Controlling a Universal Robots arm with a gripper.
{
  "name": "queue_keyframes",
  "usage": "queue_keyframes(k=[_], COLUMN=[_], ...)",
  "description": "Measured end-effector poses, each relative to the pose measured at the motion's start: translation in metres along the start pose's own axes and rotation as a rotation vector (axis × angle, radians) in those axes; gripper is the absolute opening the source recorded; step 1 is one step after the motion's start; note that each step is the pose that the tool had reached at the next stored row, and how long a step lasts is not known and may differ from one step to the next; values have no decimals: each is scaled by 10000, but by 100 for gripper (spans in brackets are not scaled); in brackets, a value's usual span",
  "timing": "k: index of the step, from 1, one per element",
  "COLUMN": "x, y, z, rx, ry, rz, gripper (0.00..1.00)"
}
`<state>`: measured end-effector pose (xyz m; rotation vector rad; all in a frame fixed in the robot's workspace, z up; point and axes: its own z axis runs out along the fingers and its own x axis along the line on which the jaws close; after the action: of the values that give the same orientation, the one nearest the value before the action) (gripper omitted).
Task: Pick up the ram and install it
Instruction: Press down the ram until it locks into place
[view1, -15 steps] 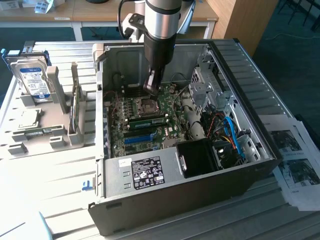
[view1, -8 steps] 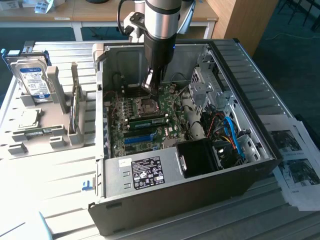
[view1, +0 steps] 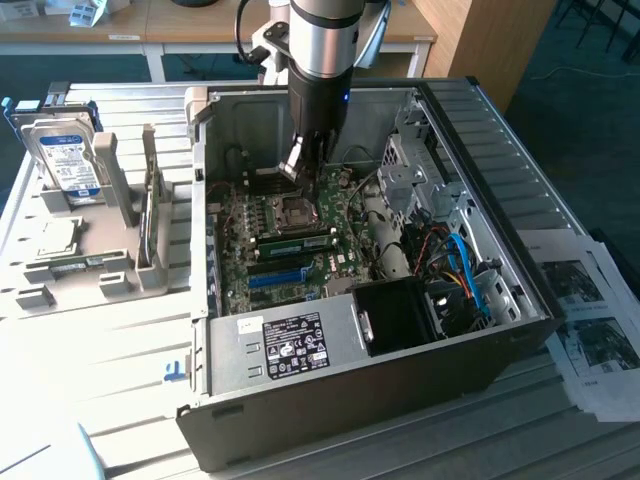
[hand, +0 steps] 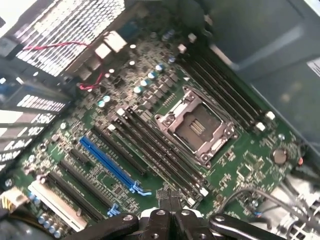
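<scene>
The hand (view1: 305, 165), fingers pressed together and holding nothing, hangs inside the open grey computer case (view1: 500, 170) over the green motherboard (hand: 240, 155). Just below it, the long green ram (view1: 295, 242) sits in a slot, apparently already installed.

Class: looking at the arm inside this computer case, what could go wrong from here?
The gripper hangs low over the bare CPU socket; a drop off line might hit it.
The slots lie tight beside the socket, so a small offset could miss them.
Cables beside the board might snag the arm.
</scene>
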<state>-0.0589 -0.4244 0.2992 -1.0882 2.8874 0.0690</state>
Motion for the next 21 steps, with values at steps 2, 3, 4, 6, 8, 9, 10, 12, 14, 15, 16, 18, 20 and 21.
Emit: queue_keyframes(k=[2, 3, 4, 6, 8, 9, 10, 12, 14, 15, 16, 18, 20, 21], x=[0, 0, 0, 0, 0, 0, 0, 0, 0, 0, 0, 0, 0, 0], y=[0, 0, 0, 0, 0, 0, 0, 0, 0, 0, 0, 0, 0, 0], z=[0, 0, 1, 1, 1, 2, 2, 2, 2, 3, 3, 3, 3, 3], rx=[25, 37, 49, 73, 98, 110, 122, 146, 172, 184, 196, 220, 246, 257], ry=[-8, -12, -16, -25, -33, -37, -40, -49, -57, -61, -65, -73, -82, -86], rz=[375, 554, 734, 1093, 1462, 1641, 1820, 2179, 2549, 2729, 2908, 3267, 3637, 3815], gripper=[10, 10, 10, 10, 10, 10, 10, 10, 10, 10, 10, 10, 10, 10])
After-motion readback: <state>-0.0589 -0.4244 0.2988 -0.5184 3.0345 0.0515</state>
